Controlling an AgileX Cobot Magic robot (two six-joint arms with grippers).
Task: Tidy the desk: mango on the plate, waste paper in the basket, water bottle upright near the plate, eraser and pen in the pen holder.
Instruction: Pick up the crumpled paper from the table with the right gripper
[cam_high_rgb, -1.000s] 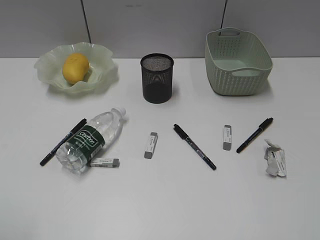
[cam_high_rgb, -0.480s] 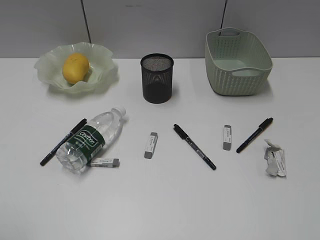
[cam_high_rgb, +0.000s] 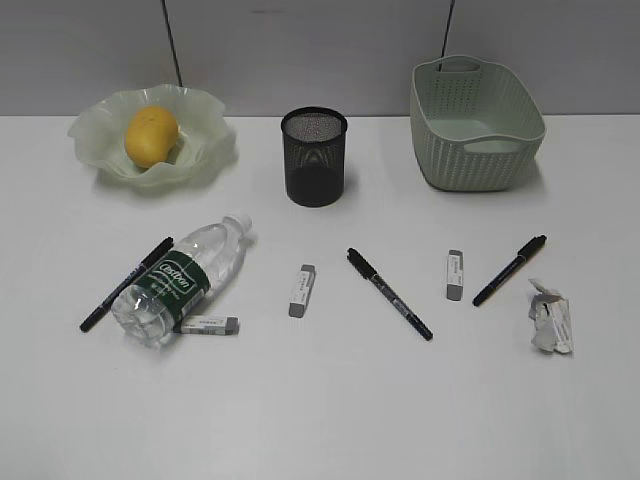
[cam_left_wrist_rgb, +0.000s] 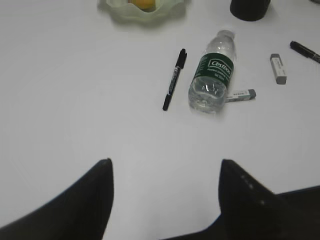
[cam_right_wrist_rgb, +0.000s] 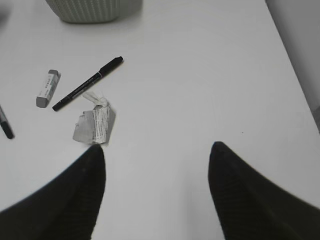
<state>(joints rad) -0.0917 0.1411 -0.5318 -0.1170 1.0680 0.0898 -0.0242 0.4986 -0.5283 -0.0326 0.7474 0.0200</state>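
Both sets of fingers (cam_left_wrist_rgb: 165, 175) (cam_right_wrist_rgb: 157, 160) stand wide open, holding nothing; mango (cam_high_rgb: 151, 135) on plate (cam_high_rgb: 205, 150), upper left; bottle (cam_high_rgb: 180, 280) lying flat

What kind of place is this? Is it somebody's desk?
Probably a desk set up for tidying practice, maybe in an office or lab. On the plain white desk lie pens and erasers, with a black mesh pen holder behind them. A plain grey wall stands at the back.

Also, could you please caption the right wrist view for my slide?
Open right gripper above the desk, near the waste paper, pen and eraser.
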